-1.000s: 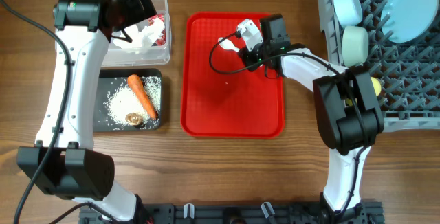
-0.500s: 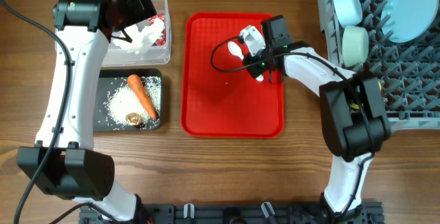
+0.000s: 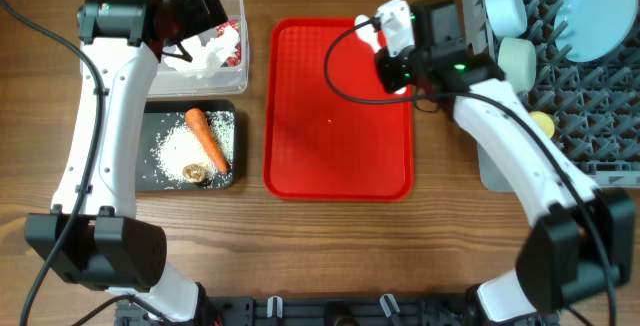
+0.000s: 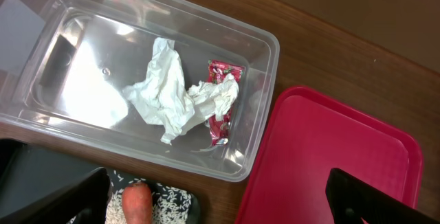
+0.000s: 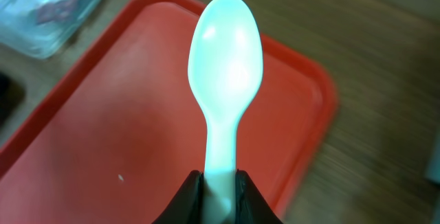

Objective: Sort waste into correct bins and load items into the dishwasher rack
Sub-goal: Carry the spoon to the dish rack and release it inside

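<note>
My right gripper is shut on the handle of the white plastic spoon and holds it above the far right corner of the red tray. My left gripper is open and empty above the clear tub, which holds the white tissue and the red wrapper. The black tray holds the carrot, rice and a brown lump. The grey rack holds the plate, pale blue bowl, mint bowl and yellow cup.
The red tray bears only a tiny white speck. The rack's near left corner stands on the table beside my right arm. A black cable loops from the right wrist over the tray.
My right gripper has lifted the spoon off the red tray and carried it right, toward the rack. The left arm has not moved.
</note>
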Available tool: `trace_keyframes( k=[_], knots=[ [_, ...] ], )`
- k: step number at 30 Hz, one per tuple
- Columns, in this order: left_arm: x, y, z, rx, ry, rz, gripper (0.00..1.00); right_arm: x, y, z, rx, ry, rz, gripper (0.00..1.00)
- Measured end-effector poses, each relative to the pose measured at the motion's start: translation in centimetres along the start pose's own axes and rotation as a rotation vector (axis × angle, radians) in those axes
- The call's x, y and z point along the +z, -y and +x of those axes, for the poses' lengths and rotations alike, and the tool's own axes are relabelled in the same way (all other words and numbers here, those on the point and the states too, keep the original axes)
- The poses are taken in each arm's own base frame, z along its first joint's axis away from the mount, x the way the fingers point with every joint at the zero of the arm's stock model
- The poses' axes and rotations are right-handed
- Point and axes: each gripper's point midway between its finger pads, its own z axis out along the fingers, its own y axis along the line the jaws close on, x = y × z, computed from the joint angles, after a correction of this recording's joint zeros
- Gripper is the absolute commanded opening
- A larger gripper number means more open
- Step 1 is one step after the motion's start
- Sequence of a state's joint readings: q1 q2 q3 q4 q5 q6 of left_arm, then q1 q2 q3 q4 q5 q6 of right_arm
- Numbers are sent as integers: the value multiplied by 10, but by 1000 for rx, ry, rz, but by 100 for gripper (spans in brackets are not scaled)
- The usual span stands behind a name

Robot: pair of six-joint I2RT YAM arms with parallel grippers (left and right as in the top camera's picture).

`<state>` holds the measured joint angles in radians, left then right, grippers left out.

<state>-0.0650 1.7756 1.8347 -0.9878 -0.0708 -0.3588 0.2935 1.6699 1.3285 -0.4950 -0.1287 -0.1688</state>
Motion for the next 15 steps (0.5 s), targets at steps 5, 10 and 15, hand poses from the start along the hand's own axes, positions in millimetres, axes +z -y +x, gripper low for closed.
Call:
trace_keyframes(
  k=[5,10,15],
  knots=[
    [0,0,0,0,0,0,100,-40,50,5,116,14,107,7],
    [0,0,0,0,0,0,100,-75,129,32,326,10,256,8],
    [0,0,0,0,0,0,100,-104,191,76,585,-13,380,8]
  ],
)
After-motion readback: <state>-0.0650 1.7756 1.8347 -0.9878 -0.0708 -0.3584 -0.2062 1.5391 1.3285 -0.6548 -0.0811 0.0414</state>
